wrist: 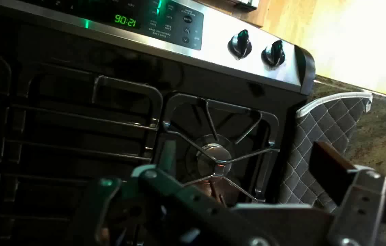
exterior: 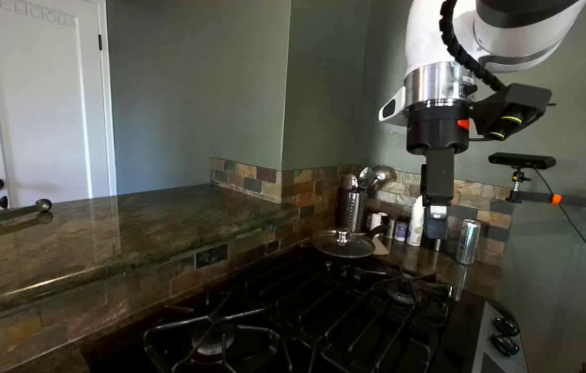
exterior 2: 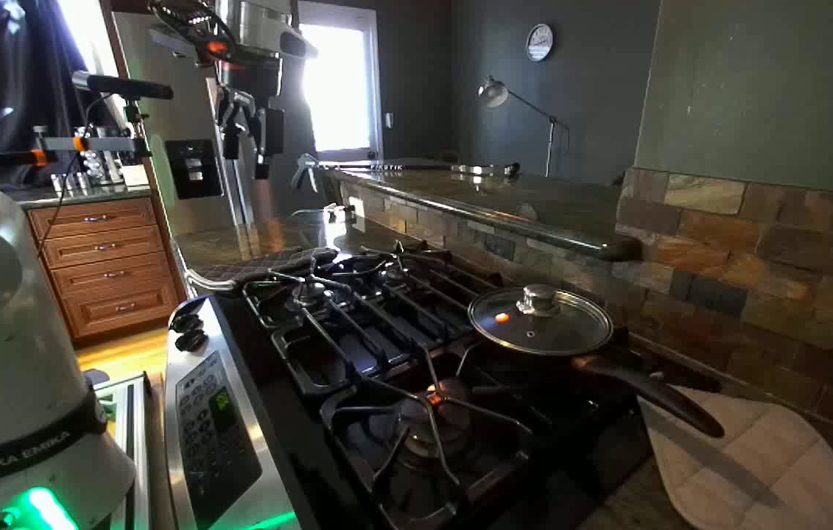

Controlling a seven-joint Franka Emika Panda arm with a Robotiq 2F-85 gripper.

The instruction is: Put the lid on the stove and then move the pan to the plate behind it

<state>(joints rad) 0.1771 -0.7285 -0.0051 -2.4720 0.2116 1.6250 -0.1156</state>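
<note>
The round glass lid (exterior 2: 526, 335) with a silvery rim and knob sits on top of the dark pan (exterior 2: 663, 390). Both stand on the stove (exterior 2: 368, 331) at its corner by the tiled wall. The lid (exterior: 337, 247) and the pan's handle (exterior: 377, 231) also show in an exterior view. The pan's body is mostly hidden under the lid. My gripper (exterior 2: 247, 151) is open and empty, high above the stove and well apart from the pan. In the wrist view its fingers (wrist: 245, 152) stand wide apart over a bare burner. No plate is in view.
A pale quilted mat (exterior 2: 770, 471) lies under the pan handle's end. A dark quilted mat (wrist: 326, 133) lies at the stove's opposite side. Steel canisters (exterior: 468, 242) and bottles (exterior: 415, 228) stand along the back wall. A raised stone counter (exterior: 132, 228) borders the stove.
</note>
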